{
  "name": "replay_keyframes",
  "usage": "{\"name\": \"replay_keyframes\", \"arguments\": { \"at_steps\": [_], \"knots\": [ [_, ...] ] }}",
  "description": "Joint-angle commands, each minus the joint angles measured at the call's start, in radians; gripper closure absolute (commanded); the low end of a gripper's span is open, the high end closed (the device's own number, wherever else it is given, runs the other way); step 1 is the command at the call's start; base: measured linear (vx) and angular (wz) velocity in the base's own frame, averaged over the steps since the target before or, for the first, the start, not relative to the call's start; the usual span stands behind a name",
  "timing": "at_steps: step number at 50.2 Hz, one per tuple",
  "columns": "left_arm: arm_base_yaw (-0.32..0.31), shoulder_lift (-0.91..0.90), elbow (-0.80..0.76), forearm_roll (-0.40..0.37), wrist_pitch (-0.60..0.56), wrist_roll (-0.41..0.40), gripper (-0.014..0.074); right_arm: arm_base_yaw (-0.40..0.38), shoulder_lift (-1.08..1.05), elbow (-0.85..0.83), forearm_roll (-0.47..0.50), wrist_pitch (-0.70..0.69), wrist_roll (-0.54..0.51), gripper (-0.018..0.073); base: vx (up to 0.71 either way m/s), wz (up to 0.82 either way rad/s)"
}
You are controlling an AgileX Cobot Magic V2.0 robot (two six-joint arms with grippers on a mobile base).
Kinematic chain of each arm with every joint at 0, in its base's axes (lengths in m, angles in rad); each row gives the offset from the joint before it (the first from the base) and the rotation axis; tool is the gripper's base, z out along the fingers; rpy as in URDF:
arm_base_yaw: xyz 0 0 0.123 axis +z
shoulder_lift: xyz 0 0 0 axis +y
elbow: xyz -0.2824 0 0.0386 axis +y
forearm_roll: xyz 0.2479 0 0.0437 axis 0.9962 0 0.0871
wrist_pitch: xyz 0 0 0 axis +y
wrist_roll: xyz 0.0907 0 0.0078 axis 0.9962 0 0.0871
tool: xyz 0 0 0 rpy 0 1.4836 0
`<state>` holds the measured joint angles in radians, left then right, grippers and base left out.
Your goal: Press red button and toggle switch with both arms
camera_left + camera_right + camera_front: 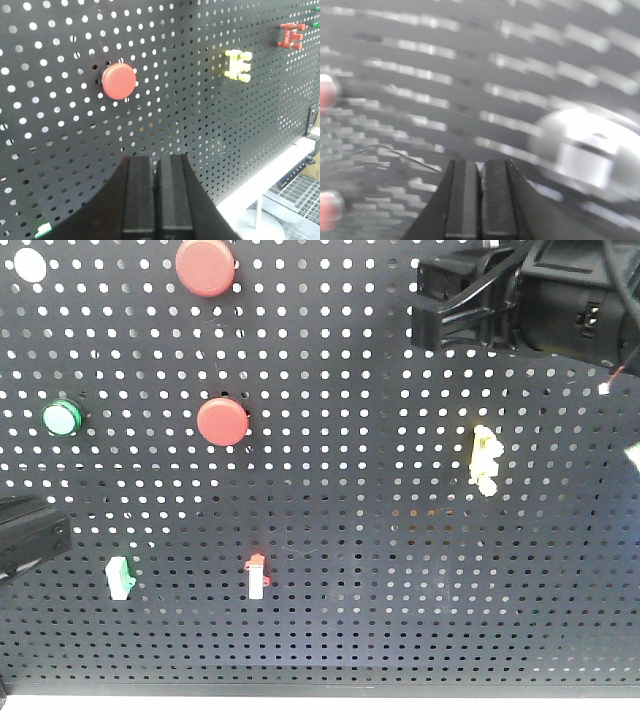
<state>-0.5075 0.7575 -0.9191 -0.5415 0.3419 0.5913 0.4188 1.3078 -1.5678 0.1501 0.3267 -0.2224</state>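
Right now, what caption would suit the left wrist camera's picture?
Closed black left gripper faces a round red push button on a black perforated board.

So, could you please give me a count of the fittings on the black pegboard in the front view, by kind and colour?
Red buttons: 2
Green button: 1
White button: 1
Yellow switch: 1
Green switch: 1
Red-topped switch: 1
Total: 7
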Motion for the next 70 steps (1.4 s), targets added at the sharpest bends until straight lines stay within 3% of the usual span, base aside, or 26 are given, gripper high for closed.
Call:
{"name": "replay_keyframes", "arguments": {
  "at_steps": [1, 8, 19, 26, 32, 45, 59, 70],
  "knots": [
    [-0.001, -0.004, -0.025, -0.022, -0.062, -0.009, 0.0595, -0.066, -0.028, -0.035, -0.015, -0.047, 0.044, 0.0562, 0.0, 0.0],
    [-0.001, -0.004, -0.025, -0.022, -0.063, -0.008, 0.0595, -0.126, -0.05, -0.035, -0.014, -0.02, 0.045, 0.0562, 0.0, 0.0],
    [-0.001, -0.004, -0.025, -0.022, -0.062, -0.008, 0.0595, -0.126, -0.098, -0.033, -0.022, 0.047, 0.038, 0.0562, 0.0, 0.0],
    [-0.001, -0.004, -0.025, -0.019, -0.057, -0.008, 0.0595, -0.126, -0.132, -0.027, -0.081, 0.204, 0.044, 0.0562, 0.0, 0.0],
    [-0.001, -0.011, 0.002, -0.017, -0.058, -0.008, 0.0595, -0.126, -0.196, 0.047, -0.139, 0.215, 0.068, 0.0562, 0.0, 0.0],
    [-0.001, -0.095, 0.198, -0.018, -0.07, -0.008, 0.0595, -0.126, -0.508, 0.481, -0.182, 0.013, 0.1, 0.0562, 0.0, 0.0],
    [-0.001, -0.372, 0.444, -0.023, -0.067, -0.009, 0.0595, -0.126, -0.964, 0.977, -0.184, 0.004, 0.103, 0.0562, 0.0, 0.0],
    [-0.001, -0.44, 0.548, -0.022, -0.044, -0.008, 0.0595, -0.126, -1.127, 1.152, -0.184, -0.006, 0.129, 0.0562, 0.0, 0.0]
  ]
}}
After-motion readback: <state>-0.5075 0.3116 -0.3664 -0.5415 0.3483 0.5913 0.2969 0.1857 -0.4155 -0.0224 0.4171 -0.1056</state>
